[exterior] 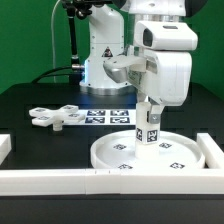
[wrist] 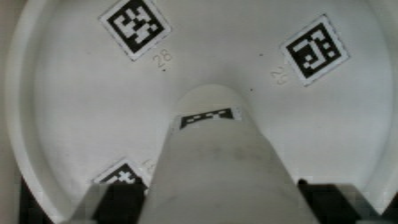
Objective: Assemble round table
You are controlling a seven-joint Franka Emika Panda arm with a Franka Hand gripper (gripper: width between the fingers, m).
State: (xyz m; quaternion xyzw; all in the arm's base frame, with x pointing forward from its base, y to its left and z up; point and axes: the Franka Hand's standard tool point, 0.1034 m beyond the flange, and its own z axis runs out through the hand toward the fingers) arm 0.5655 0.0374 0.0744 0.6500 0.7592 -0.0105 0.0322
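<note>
Tool: the tool (exterior: 149,108) is pinching the leg, with a dark finger (wrist: 118,204) pressed against either side of its upper part.
Leg: the short square leg (exterior: 150,131) stands upright under the tool, over the middle of the round disc (exterior: 118,153). Its lower end meets the disc or nearly so; whether it is seated there cannot be told.
Disc: it lies flat on the black worktop (exterior: 35,98) at the near right, tucked into the corner of the white border rails (exterior: 100,181).
Cross base: the four-lobed cross base (exterior: 55,117) stands on its short stub at the left, well apart from the disc and just beside the marker board (exterior: 106,117).
Handling: the parts look like hard white plastic, so probably light and stiff, not fragile. The leg's smooth flat sides may twist or slide between the pads if pushed off-axis.
Where to hold: the leg is best taken across its side, high up, leaving the lower end free to meet the disc. The disc looks too wide to span and would be gripped at its rim, the cross base by one lobe.
</note>
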